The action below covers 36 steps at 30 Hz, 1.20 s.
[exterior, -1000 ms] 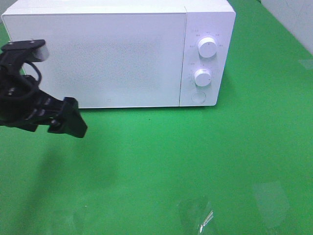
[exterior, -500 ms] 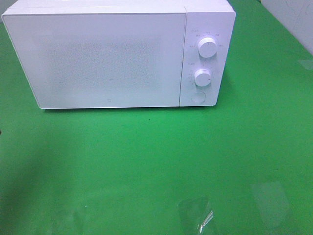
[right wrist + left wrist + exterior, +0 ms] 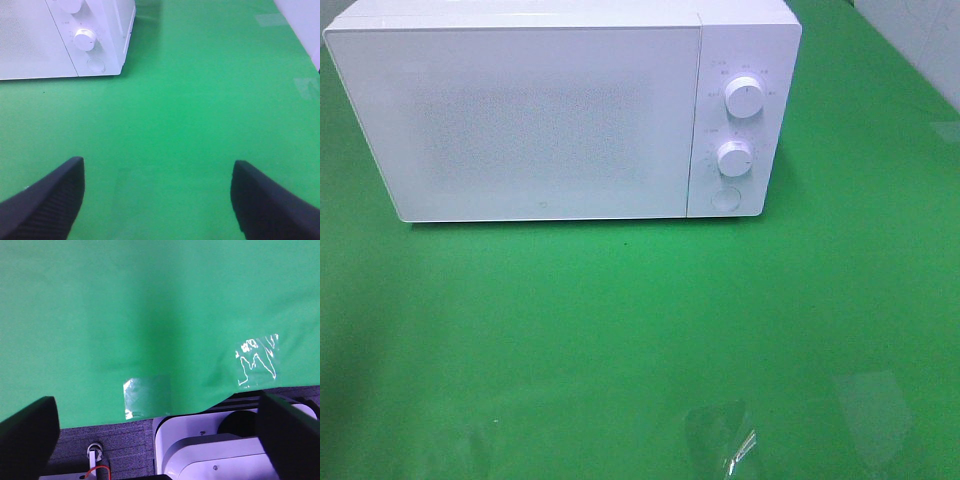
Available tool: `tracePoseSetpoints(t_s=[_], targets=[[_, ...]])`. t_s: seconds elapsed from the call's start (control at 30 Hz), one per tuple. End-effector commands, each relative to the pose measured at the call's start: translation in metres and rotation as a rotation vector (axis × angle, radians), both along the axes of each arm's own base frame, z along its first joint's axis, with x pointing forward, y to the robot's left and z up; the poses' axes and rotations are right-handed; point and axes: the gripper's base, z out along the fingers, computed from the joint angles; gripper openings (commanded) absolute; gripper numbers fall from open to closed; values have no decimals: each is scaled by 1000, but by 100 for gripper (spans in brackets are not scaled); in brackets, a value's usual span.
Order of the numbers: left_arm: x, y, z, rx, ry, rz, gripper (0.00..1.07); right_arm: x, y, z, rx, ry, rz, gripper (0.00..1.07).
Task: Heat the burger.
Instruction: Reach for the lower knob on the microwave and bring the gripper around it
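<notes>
The burger is out of view in every frame. A white microwave (image 3: pixel 550 110) stands at the back of the green table with its door shut; the right wrist view catches its control side (image 3: pixel 100 35). My left gripper (image 3: pixel 157 437) is open, its dark fingers (image 3: pixel 27 432) spread wide over the table's near edge with nothing between them. My right gripper (image 3: pixel 157 200) is also open and empty, hovering over bare green cloth in front and to the right of the microwave. Neither arm shows in the exterior high view.
The microwave panel carries two white knobs (image 3: pixel 745 97) (image 3: pixel 734 157) and a round button (image 3: pixel 724 198). Clear tape patches (image 3: pixel 720 440) shine near the front edge of the cloth. A white robot base (image 3: pixel 215 450) sits past that edge.
One second ago the left arm stood at the left edge of the exterior high view, in front of the microwave door. It has since drawn back out of that view.
</notes>
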Motion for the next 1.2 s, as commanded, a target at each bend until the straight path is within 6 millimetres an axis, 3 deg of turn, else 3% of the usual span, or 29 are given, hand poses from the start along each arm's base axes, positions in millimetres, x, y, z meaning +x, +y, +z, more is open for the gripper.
tracePoseSetpoints(t_s=[0.03, 0.13, 0.23, 0.3, 0.67, 1.1, 1.2], targets=[[-14, -1, -4, -10, -17, 0, 100, -4, -1, -1, 3, -21, -8, 76], [-32, -1, -4, -10, -134, 8, 100, -4, -1, -1, 3, -21, -8, 76], [-37, -1, -3, -10, -165, 9, 100, -4, -1, -1, 3, -21, -8, 76], [-58, 1, -4, 8, -248, 8, 100, -4, -1, -1, 3, -21, -8, 76], [-107, 1, -10, 15, -505, 16, 100, -4, -1, -1, 3, -21, -8, 76], [-157, -3, -5, -32, -830, 9, 100, -4, -1, -1, 3, -21, -8, 76], [-156, -3, -3, -34, -826, 9, 100, -4, -1, -1, 3, -21, -8, 76]])
